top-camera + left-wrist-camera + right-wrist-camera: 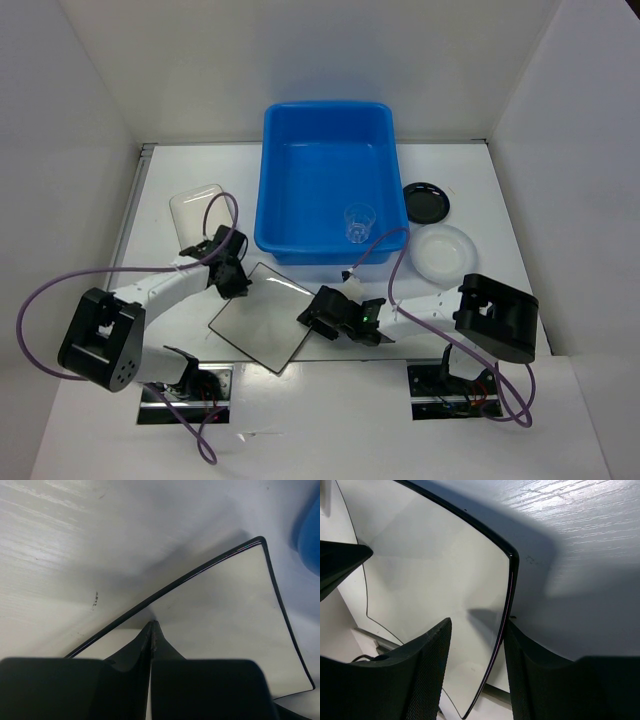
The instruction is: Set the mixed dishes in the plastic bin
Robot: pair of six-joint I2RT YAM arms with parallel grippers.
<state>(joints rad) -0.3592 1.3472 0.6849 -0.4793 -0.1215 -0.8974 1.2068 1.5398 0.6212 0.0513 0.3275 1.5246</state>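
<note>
Close to the near edge of the surface (330, 425), at its middle, the flat square white plate with thin dark rim (258, 318) lies cornerwise between the two arms. The right end effector (477, 624) straddles its right corner, one finger over the white face and the other outside the dark rim. I cannot tell whether it is grasping the plate or only bracketing it. The left end effector (151, 627) is clenched on nothing, its tips resting at the plate's left rim like a stop. Further back, the white rounded-rectangle plate (195, 210) sits towards the left edge and the translucent round dish (444, 253) towards the right edge, with the small black round plate (426, 202) beyond it. The blue plastic bin (300, 245) stands at the middle of the far edge, and the small clear cup (360, 222) is upright inside its near right corner. The likely trouble is the hold itself. A thin, glossy plate pinched at one corner could pivot or slide out once lifted. A nudge from the clenched left tips could push it away from the right fingers. On the way in, a drooping plate might catch the bin's near wall or topple the cup.
</note>
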